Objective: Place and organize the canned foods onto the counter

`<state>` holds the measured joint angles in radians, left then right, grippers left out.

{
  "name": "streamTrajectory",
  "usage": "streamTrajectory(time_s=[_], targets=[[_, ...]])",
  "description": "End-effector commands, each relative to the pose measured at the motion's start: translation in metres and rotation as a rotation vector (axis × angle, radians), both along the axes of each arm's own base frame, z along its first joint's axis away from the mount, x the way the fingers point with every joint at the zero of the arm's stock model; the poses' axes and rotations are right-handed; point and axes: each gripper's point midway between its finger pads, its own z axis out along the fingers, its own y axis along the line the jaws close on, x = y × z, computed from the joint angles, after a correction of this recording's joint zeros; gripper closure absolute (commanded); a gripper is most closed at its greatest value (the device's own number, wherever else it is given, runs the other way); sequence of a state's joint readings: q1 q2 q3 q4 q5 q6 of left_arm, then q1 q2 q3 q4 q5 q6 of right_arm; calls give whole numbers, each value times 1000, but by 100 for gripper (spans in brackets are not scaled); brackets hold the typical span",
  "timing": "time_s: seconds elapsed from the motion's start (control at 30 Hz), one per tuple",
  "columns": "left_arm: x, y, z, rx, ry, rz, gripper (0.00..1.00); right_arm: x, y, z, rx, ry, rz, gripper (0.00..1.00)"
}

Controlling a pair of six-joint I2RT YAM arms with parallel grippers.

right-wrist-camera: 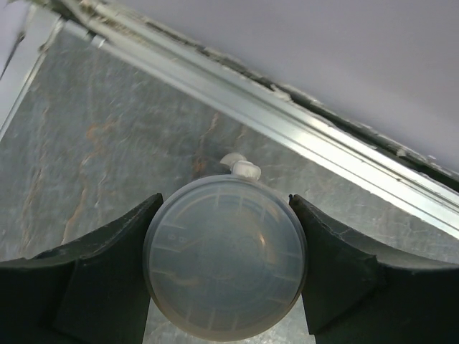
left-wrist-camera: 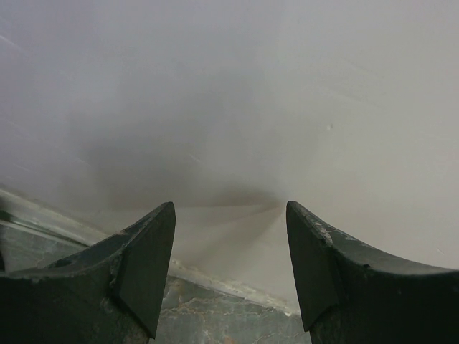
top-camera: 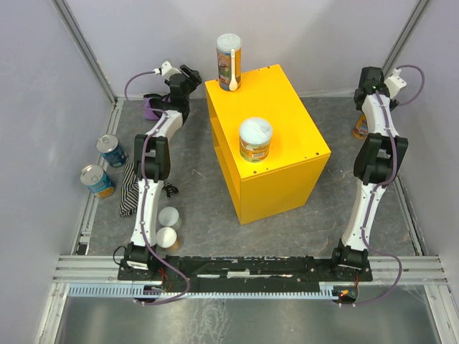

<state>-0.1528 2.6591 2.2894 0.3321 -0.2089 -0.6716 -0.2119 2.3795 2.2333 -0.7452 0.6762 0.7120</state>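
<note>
1. Pale plastic lid of the can [right-wrist-camera: 226, 265] sat squarely between the fingers of the right gripper [right-wrist-camera: 226, 202], both pressed against its rim.
2. A good lift seemingly needed a straight, upright rise before swinging left toward the counter [top-camera: 287, 107].
3. Off-task, the left gripper [left-wrist-camera: 229, 215] stood parted, holding nothing.

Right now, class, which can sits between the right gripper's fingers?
The orange-labelled can with the clear lid, at the far right: the right gripper straddles it. The others stand on the yellow counter or left of it.
</note>
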Motion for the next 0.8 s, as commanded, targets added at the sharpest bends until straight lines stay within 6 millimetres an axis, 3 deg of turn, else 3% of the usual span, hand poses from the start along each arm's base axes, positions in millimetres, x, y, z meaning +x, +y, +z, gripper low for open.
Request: streamTrajectory(time_s=[0.0, 0.13, 0.3, 0.53, 0.77], targets=[[-14, 6, 103, -7, -172, 27, 30, 23, 50, 2, 101, -52, 173, 84], [-22, 10, 113, -2, -175, 42, 30, 21, 74, 1, 108, -21, 282, 89], [-32, 14, 123, -7, -180, 54, 30, 19, 86, 12, 111, -9, 391, 97], [-41, 19, 138, -24, -203, 105, 31, 26, 101, 47, 108, -55, 537, 99], [-46, 26, 138, -36, -209, 137, 31, 27, 112, 96, 78, -128, 612, 99]])
